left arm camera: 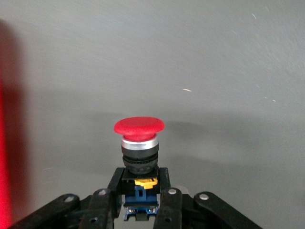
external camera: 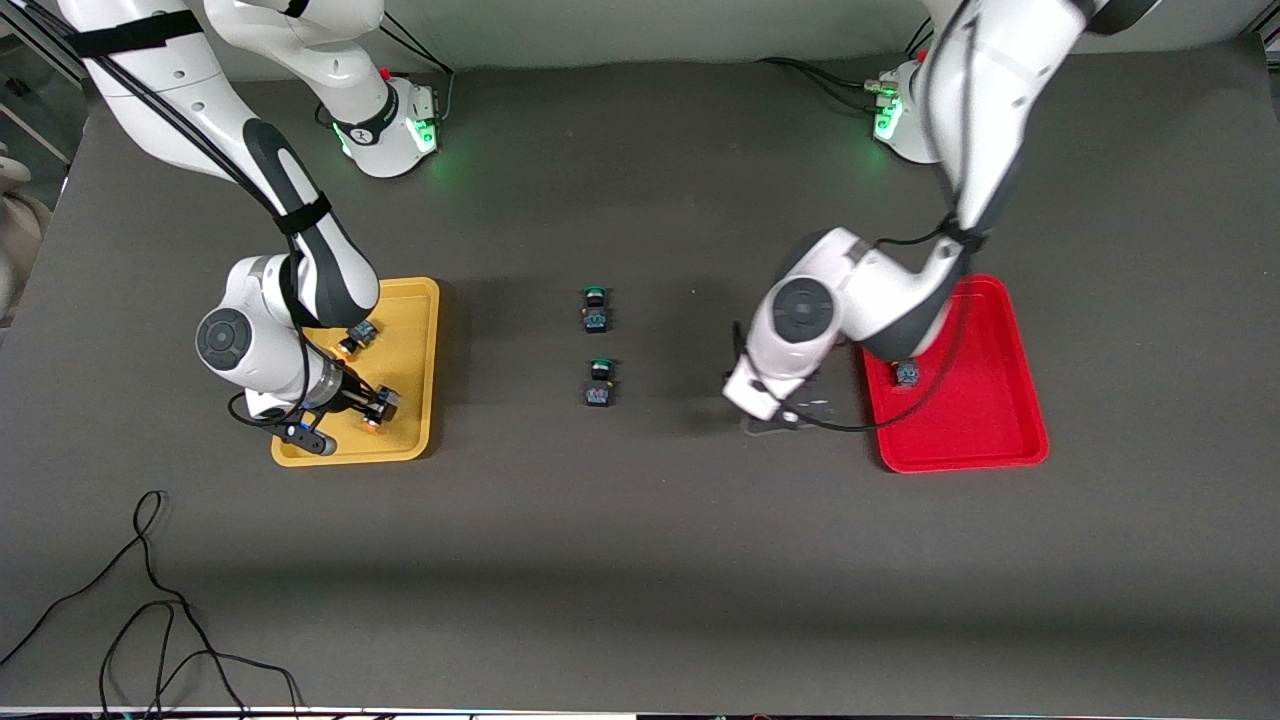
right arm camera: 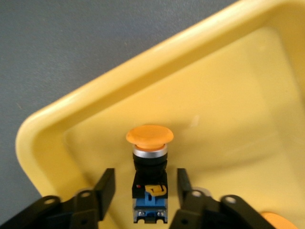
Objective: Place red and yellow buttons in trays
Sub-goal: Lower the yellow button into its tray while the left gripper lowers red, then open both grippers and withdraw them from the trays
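Observation:
My left gripper (left arm camera: 140,180) is shut on the black-and-blue body of a red button (left arm camera: 139,128). It holds the button low over the grey table, beside the red tray (external camera: 985,425) on the side toward the table's middle (external camera: 788,415). The tray's edge shows in the left wrist view (left arm camera: 5,167). Another red button (external camera: 908,375) lies in the red tray. My right gripper (right arm camera: 144,177) is open inside the yellow tray (right arm camera: 95,90), its fingers on either side of a yellow button (right arm camera: 149,135) and not touching it. In the front view this gripper (external camera: 375,405) is low in the yellow tray (external camera: 418,300). A second yellow button (external camera: 362,334) lies in that tray.
Two green-capped buttons (external camera: 596,310) (external camera: 600,383) lie on the table midway between the trays, one nearer the front camera than the other. Loose black cables (external camera: 150,620) lie near the table's front edge toward the right arm's end.

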### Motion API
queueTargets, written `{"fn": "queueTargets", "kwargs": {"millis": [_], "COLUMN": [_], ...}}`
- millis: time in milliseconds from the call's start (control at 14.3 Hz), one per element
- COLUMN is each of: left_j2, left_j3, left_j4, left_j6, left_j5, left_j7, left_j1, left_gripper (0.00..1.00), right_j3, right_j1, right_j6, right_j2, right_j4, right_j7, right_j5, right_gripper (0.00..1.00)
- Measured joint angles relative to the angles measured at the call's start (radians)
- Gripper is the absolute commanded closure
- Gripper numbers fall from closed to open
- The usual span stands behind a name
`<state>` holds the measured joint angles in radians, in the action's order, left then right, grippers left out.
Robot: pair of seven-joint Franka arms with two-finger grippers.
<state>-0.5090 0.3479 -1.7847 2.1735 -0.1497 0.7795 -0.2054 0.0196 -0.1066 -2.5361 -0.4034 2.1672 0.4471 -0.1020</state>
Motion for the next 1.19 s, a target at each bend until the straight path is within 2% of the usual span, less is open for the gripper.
{"fn": "queueTargets", "kwargs": {"millis": [140, 280, 489, 629, 699, 769, 839, 909, 978, 1188], "left_j2": [0.086, 0.153, 0.174, 0.157, 0.142, 0.125, 0.110, 0.093, 0.083, 0.090], "left_j3": [0.005, 0.005, 0.002, 0.001, 0.001, 0.001, 0.001, 0.001, 0.001, 0.003], "left_j4": [-0.021, -0.074, -0.152, -0.192, -0.220, -0.255, -0.289, -0.315, -0.326, -0.313], "left_j6": [-0.117, -0.181, -0.175, -0.127, -0.080, -0.021, 0.030, 0.066, 0.078, 0.033], "left_j5": [0.042, 0.052, 0.024, -0.011, -0.035, -0.059, -0.079, -0.093, -0.100, -0.105], "left_j7": [-0.165, -0.330, -0.524, -0.595, -0.607, -0.607, -0.607, -0.607, -0.607, -0.607], "left_j1": [0.109, 0.240, 0.406, 0.478, 0.497, 0.508, 0.519, 0.530, 0.536, 0.539], "left_gripper": [0.99, 0.99, 0.98, 0.98, 0.94, 0.79, 0.50, 0.09, 0.01, 0.01], "right_j3": [0.000, -0.001, -0.004, -0.010, -0.013, -0.014, -0.014, -0.013, -0.012, -0.005], "right_j1": [0.000, -0.001, -0.003, -0.004, -0.004, -0.004, -0.004, -0.001, 0.006, 0.030], "right_j6": [0.004, 0.045, 0.204, 0.310, 0.363, 0.411, 0.452, 0.501, 0.552, 0.673], "right_j2": [0.012, 0.045, 0.155, 0.243, 0.286, 0.326, 0.357, 0.389, 0.413, 0.479], "right_j4": [-0.006, -0.022, -0.082, -0.124, -0.146, -0.169, -0.192, -0.221, -0.248, -0.313], "right_j7": [0.000, 0.000, -0.002, -0.006, -0.013, -0.036, -0.077, -0.133, -0.175, -0.271], "right_j5": [0.000, 0.000, 0.000, 0.001, 0.001, 0.002, 0.003, 0.003, 0.003, 0.029], "right_gripper": [0.00, 0.00, 0.00, 0.00, 0.00, 0.00, 0.00, 0.00, 0.00, 0.00]}}
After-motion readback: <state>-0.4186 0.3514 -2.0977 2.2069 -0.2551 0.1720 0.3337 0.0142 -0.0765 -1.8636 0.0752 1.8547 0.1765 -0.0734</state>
